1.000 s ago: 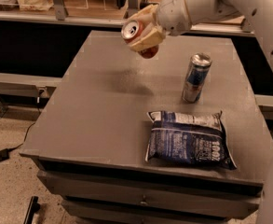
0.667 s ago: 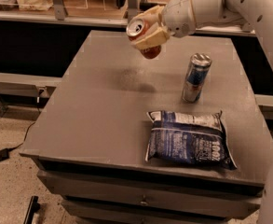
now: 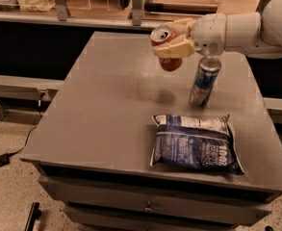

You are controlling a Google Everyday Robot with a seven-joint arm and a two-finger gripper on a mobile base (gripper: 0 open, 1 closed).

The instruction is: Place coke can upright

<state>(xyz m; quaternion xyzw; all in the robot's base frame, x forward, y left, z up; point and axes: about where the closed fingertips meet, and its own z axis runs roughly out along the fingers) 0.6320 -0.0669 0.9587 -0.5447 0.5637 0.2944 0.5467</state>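
The coke can (image 3: 165, 46) is red with a silver top and is held in the air above the far middle of the grey table (image 3: 102, 109), tilted with its top up and to the left. My gripper (image 3: 172, 42) comes in from the right on a white arm and is shut on the can, its cream fingers (image 3: 175, 50) around the can's sides. The can's shadow falls on the table below it.
A taller slim blue-and-silver can (image 3: 203, 81) stands upright on the table just right of the gripper. A dark blue chip bag (image 3: 193, 142) lies flat near the front right edge. Counters and shelves stand behind the table.
The gripper with the coke can has moved a little to the right, toward the blue-and-silver can, and the can stands a bit more upright.
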